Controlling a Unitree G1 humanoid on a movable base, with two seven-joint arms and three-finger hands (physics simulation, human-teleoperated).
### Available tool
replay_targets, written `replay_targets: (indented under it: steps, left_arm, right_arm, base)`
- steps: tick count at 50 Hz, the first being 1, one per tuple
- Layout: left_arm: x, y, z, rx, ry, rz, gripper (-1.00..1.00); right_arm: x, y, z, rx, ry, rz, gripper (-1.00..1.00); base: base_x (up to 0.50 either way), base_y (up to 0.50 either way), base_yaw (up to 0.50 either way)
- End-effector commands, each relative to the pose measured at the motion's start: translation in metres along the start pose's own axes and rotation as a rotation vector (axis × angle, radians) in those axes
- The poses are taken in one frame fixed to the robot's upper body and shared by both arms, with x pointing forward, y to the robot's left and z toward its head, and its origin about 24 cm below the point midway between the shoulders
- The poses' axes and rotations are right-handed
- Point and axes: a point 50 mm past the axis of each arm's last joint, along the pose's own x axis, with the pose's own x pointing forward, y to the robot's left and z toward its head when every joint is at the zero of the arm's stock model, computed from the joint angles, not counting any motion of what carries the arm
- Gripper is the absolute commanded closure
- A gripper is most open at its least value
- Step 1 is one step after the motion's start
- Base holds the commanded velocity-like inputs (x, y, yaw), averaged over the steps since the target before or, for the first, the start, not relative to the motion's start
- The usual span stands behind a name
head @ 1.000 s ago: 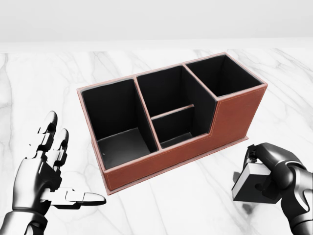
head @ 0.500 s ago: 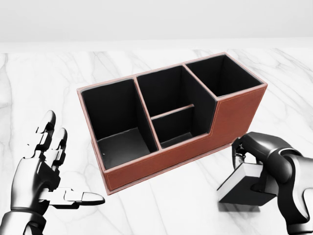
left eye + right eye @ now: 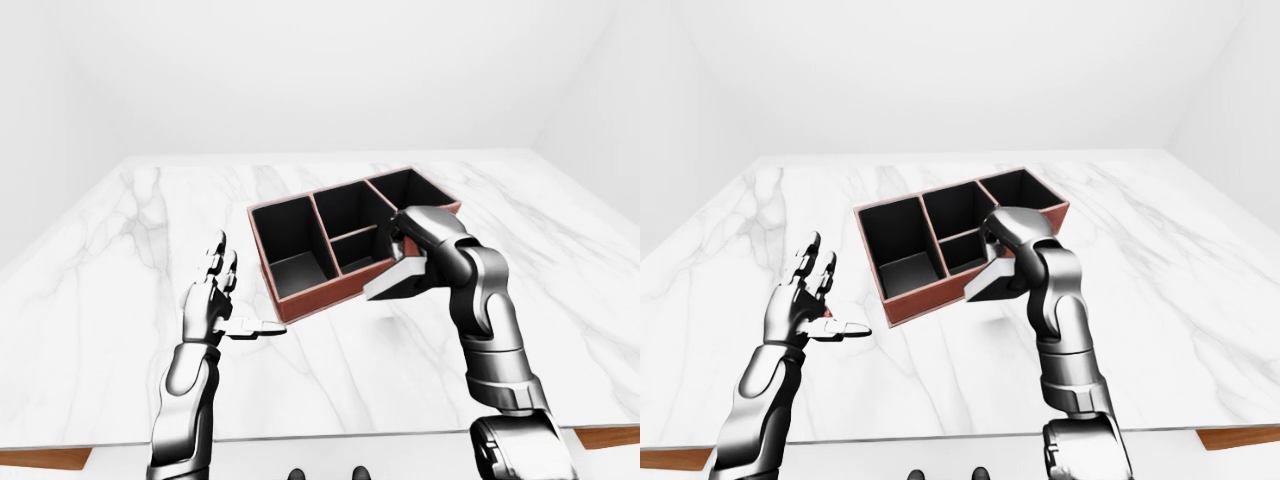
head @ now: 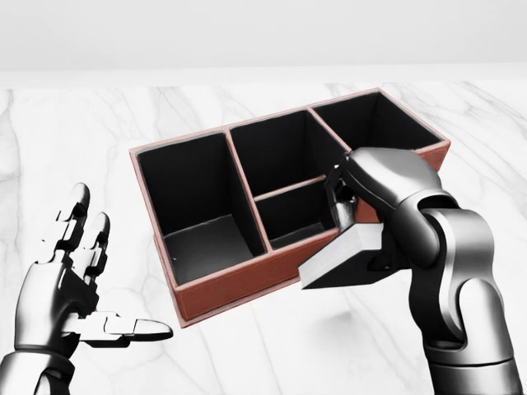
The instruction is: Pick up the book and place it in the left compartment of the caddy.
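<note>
Right robot hand (image 4: 356,216) raised book (image 4: 342,259) toward caddy (image 4: 247,284).

Reddish-brown caddy (image 4: 272,271), white marble table (image 4: 82,140)

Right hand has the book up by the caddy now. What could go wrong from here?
1. The book hangs tilted at the caddy's near wall, by the middle compartments; it may clip the rim or dividers on the way to the left compartment.
2. The right hand seems to grip only one end, so the book could slip.
3. Tilted, it may jam across the opening.
</note>
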Motion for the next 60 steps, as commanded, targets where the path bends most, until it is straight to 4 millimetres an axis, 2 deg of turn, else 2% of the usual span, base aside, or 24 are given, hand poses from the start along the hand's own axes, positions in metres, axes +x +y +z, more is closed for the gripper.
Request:
replay_targets:
  steps: [1,8,12,15,18,28,37,42,49,60]
  left_arm:
    - [0.001,0.001,0.000,-0.001,0.000,0.001,-1.00]
    - [0.001,0.001,0.000,-0.001,0.002,0.002,-1.00]
    - [0.001,0.002,0.002,-0.003,-0.007,0.003,-1.00]
    - [0.000,0.004,0.003,-0.004,-0.014,0.006,-1.00]
    - [0.001,0.005,0.004,-0.006,-0.016,0.010,-1.00]
    - [-0.001,0.005,0.006,-0.007,-0.024,0.004,-1.00]
    - [-0.002,0.009,0.013,-0.012,-0.054,0.011,-1.00]
    - [-0.003,0.011,0.017,-0.017,-0.073,0.008,-1.00]
    - [-0.003,0.015,0.022,-0.026,-0.096,0.014,-1.00]
    - [-0.004,0.017,0.026,-0.030,-0.114,0.015,-1.00]
  right_arm:
    - [0.014,0.000,0.043,0.087,-0.165,0.010,1.00]
    - [0.027,-0.018,0.062,0.141,-0.236,-0.094,1.00]
    - [0.034,-0.029,0.065,0.161,-0.236,-0.220,1.00]
    - [0.048,-0.039,0.074,0.252,-0.262,-0.271,1.00]
    - [0.057,-0.040,0.081,0.298,-0.263,-0.314,1.00]
    - [0.073,-0.022,0.094,0.349,-0.228,-0.341,1.00]
    - [0.091,0.008,0.103,0.365,-0.141,-0.289,1.00]
    - [0.099,0.009,0.102,0.347,-0.088,-0.275,1.00]
    - [0.100,0.012,0.112,0.316,-0.093,-0.257,1.00]
    - [0.101,0.006,0.120,0.252,-0.094,-0.254,1.00]
  base:
    - [0.00,0.00,0.00]
    - [0.00,0.00,0.00]
    - [0.00,0.00,0.00]
    - [0.00,0.00,0.00]
    - [0.00,0.00,0.00]
    - [0.00,0.00,0.00]
    - [0.00,0.00,0.00]
    - [0.00,0.00,0.00]
    - [0.00,0.00,0.00]
    - [0.00,0.00,0.00]
